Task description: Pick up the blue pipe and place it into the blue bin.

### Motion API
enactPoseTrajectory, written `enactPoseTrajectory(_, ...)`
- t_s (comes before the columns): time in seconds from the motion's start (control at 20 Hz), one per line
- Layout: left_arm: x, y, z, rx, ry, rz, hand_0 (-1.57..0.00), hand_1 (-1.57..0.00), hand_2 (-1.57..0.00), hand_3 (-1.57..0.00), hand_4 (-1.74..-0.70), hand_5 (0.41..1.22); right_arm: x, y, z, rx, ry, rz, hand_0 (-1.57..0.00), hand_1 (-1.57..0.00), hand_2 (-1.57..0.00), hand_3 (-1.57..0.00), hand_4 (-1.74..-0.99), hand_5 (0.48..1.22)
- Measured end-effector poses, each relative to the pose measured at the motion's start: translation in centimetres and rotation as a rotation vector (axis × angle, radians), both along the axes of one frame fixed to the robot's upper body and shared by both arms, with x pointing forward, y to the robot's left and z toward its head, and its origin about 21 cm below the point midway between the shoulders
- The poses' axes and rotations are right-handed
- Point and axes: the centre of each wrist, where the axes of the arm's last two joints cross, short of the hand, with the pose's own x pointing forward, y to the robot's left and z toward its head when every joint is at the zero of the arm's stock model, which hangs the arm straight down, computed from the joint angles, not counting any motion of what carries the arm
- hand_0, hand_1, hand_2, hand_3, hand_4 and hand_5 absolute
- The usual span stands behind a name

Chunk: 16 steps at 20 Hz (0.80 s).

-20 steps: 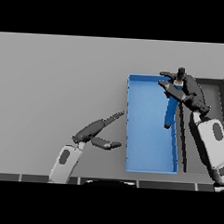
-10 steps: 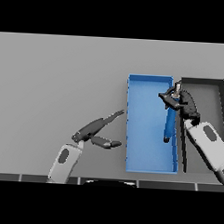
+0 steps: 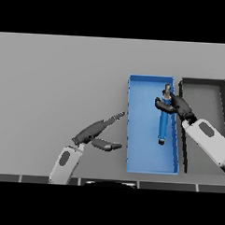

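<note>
Right hand over blue bin, fingers curled round upper end of blue pipe; pipe extends below hand, inside bin. Left hand beside bin, fingers straight, holding nothing.

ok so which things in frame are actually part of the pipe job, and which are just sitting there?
Part of the job:
- blue pipe, lying over the blue bin's right half
- blue bin
- right hand, fingers curled round the pipe's upper end

Just there:
- dark bin, right of the blue bin
- left hand, open, left of the blue bin
- grey table
</note>
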Motion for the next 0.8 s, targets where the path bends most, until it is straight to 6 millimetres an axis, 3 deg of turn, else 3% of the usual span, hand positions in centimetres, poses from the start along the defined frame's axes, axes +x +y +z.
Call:
enactPoseTrajectory(0.35,0.0,0.2,0.1,0.003,-0.003,0.007,0.00,0.00,0.00,0.00,-0.89,0.429,0.1,-0.1,-0.6,-0.076,0.029,0.022,-0.02,-0.02,-0.02,-0.01,-1.033,0.696)
enactPoseTrajectory(0.6,0.1,0.2,0.2,0.008,-0.004,0.009,0.00,0.00,0.00,0.00,-0.88,0.431,0.2,-0.1,-0.4,-0.095,0.034,0.051,-0.01,-0.01,-0.01,0.00,-1.022,0.661)
enactPoseTrajectory(0.8,-0.1,1.5,-0.3,0.007,-0.008,0.003,0.00,0.00,0.00,0.00,-0.88,0.431,0.1,0.1,-0.8,-0.105,0.048,0.067,-0.01,-0.01,-0.01,0.00,-1.022,0.643)
